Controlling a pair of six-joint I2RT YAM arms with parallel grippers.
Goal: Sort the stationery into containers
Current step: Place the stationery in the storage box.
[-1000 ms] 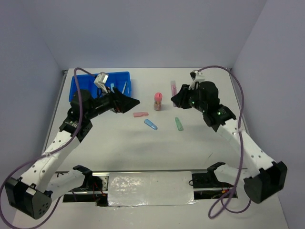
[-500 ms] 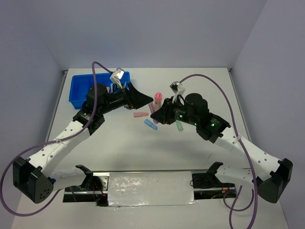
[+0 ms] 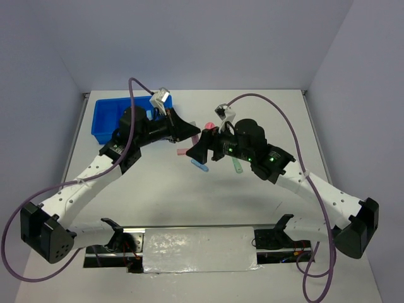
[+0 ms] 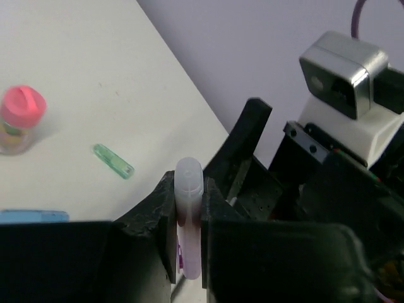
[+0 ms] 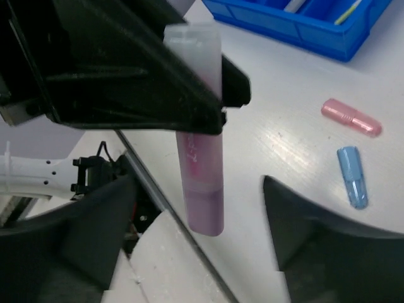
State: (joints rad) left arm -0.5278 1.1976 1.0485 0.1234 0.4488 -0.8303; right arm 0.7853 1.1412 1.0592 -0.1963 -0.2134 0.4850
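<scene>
Grips a lilac stick (image 4: pixel 189 246) in the left hand (image 4: pixel 188 186), shut tight on the barrel, with the clear cap poking out past the fingertips. Holds it in the air above the counter (image 5: pixel 297 126), roughly upright in the right wrist view. Brackets it with the right hand (image 5: pixel 197 183), open wide: fingers (image 5: pixel 95 221) at 8 and 4 o'clock of the stick, with no contact on either side. Overhead, shows only scraps of pink between the two black hands; cannot tell the stick from anything behind it there.

Outward in the right wrist view: a pink stick (image 5: pixel 351 117) at 2 o'clock and a blue stick (image 5: pixel 352 184) at 3 o'clock of the held one, both flat on the counter, near each other but apart. Beyond them at 1 o'clock, the tray (image 5: pixel 303 22), cut off by the top edge; a yellow pen (image 5: pixel 353 9) and something pale inside, too cropped to name.

From the left wrist: a green stick (image 4: pixel 113 161) flat at 10 o'clock of the hand, and further out at 9 o'clock a pink-capped cylinder (image 4: pixel 20 120) standing upright, blurred at the frame's edge. Just a strip of the blue stick above the hand's black body, at far left.

Overhead again: tray at 10 o'clock on the counter, its near half hidden behind the left arm (image 3: pixel 95 173).
</scene>
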